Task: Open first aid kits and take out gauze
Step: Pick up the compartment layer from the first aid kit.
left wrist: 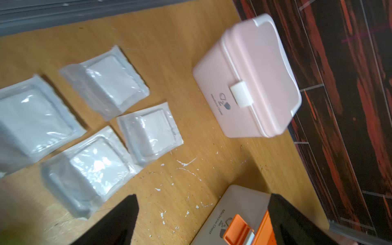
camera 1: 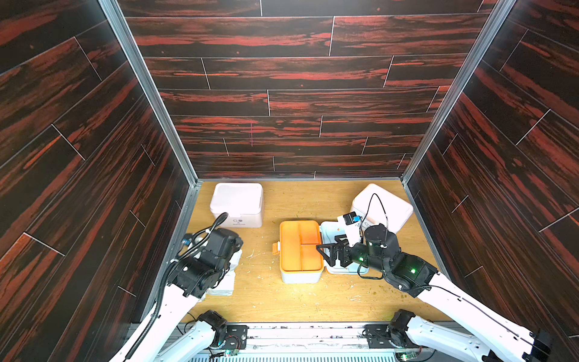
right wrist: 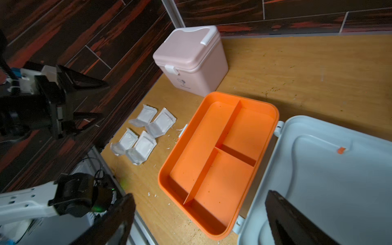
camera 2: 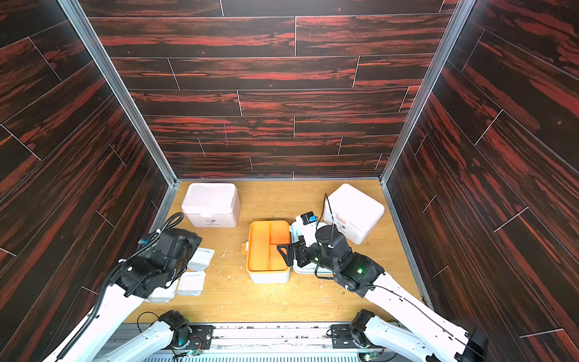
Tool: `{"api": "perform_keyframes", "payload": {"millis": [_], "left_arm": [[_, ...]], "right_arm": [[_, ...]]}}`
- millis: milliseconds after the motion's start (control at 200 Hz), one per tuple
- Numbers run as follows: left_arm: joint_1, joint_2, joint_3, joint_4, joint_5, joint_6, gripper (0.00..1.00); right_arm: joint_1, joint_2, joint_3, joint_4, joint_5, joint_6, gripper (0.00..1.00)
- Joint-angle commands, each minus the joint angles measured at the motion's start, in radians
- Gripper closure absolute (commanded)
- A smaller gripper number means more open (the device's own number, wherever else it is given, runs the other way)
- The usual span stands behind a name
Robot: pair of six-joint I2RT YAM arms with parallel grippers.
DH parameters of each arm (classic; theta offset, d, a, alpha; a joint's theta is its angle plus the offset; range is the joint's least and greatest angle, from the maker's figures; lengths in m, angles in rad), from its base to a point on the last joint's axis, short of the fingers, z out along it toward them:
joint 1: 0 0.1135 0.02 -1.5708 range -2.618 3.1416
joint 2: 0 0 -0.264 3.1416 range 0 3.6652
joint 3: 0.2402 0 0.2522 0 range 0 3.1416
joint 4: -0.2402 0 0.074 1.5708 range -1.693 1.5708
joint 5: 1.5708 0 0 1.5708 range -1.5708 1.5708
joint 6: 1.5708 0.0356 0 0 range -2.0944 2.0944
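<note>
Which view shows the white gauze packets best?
Left wrist view: the four flat white plastic-wrapped gauze packets appear largest. Right wrist view shows all four, smaller; in both top views the left arm partly covers them.

The open kit (left wrist: 233, 201) reads "Medicine Chest" on its front (pink kit (left wrist: 250, 70) lettering blurred).

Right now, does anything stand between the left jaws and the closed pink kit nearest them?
Nothing visible does. Between the left gripper, jaws open, and the pink first aid kit lies only flecked table; the gauze packets and the open orange-tray kit sit off to the sides.
</note>
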Motion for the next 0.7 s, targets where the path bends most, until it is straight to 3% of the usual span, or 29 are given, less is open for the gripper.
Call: {"api": "perform_keyframes", "payload": {"millis": [0, 250, 471, 696], "left_arm": [[-0.005, 0.037, 0.011, 0.210, 0.150, 0.267, 0.00], [-0.019, 0.106, -0.090, 0.550, 0.424, 0.471, 0.00], [-0.044, 0.108, -0.173, 0.668, 0.528, 0.553, 0.00], [-0.065, 0.042, -0.270, 0.727, 0.575, 0.554, 0.00]], "right_arm": [[0.003, -0.003, -0.019, 0.004, 0.076, 0.030, 0.01], [0.003, 0.115, 0.033, -0.034, 0.132, 0.029, 0.02], [0.004, 0.271, 0.126, -0.069, 0.045, 0.002, 0.22], [0.005, 0.444, 0.259, -0.134, 0.051, 0.040, 0.35]]}}
